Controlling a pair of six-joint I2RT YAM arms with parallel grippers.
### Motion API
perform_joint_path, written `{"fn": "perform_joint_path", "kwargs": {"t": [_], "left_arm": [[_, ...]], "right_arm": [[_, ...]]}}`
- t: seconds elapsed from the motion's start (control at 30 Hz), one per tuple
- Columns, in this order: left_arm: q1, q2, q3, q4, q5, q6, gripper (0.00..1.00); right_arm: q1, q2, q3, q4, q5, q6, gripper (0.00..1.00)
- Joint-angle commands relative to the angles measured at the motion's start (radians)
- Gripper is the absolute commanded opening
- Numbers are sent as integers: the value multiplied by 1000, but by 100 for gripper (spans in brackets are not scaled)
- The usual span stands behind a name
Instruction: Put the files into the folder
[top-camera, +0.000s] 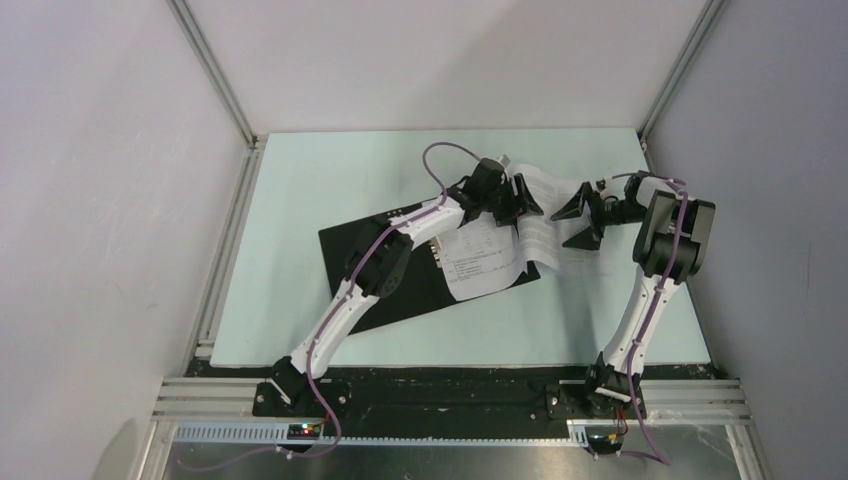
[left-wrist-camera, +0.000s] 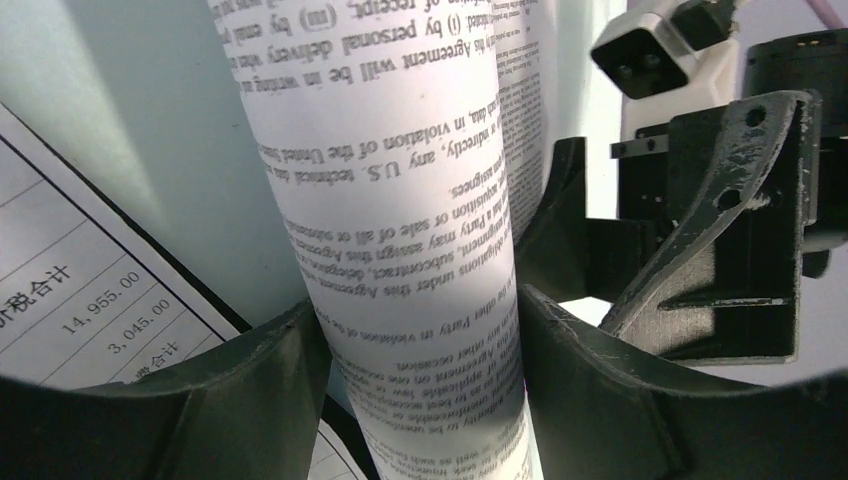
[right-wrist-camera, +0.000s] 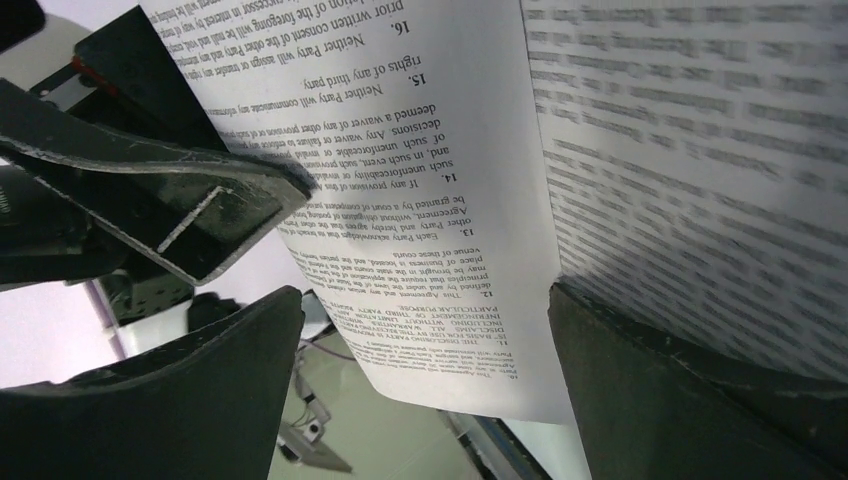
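Roughly halfway, judging by the layout. Spread flat on the pale green desk (top-camera: 300, 180), black inside up: the flat rectangular folder (top-camera: 415, 300). Already lying on its right half: a white paper sheet printed with tables (top-camera: 480, 262), loose and a little askew. Tucked under a spine clip or not: cannot tell.

Not yet in: a curled white paper sheet (top-camera: 535, 225) of dense black text, raised off the desk at the folder's far right corner. Pinched as a loose roll by the left hand (left-wrist-camera: 420, 330), fingers (left-wrist-camera: 270, 370) pressing the curl from both sides. Right hand (right-wrist-camera: 425, 300) spread wide, straddling the lower edge of the same sheet without clamping it, and close to the left hand.

Probably left to do: flattening the curl, lowering it onto the tabled sheet, squaring the edges, perhaps closing the cover.

Bare desk to the left of the folder and behind it. Less room on the right, with the elbow of the right arm (top-camera: 640, 310) near the grey side wall (top-camera: 770, 200) and the metal frame post (top-camera: 675, 70). Folder's near corner close to the desk's front edge, under the left arm (top-camera: 350, 290). Both hands crowded around one thin sheet, so little slack between them, and a likely crease or tear at the free edge if pulled apart.
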Motion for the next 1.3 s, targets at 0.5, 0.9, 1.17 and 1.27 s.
{"fn": "perform_joint_path", "kwargs": {"t": [0.5, 0.9, 1.17, 1.27], "left_arm": [[6, 0, -46, 69, 117, -101, 70], [2, -6, -13, 127, 136, -104, 63], [-1, -14, 20, 134, 114, -115, 60], [-1, -12, 23, 127, 91, -115, 59]], "right_arm": [[-25, 14, -1, 15, -183, -7, 99], [-87, -49, 13, -31, 35, -87, 99], [-121, -163, -156, -82, 86, -93, 99], [-139, -241, -257, -65, 105, 12, 100]]}}
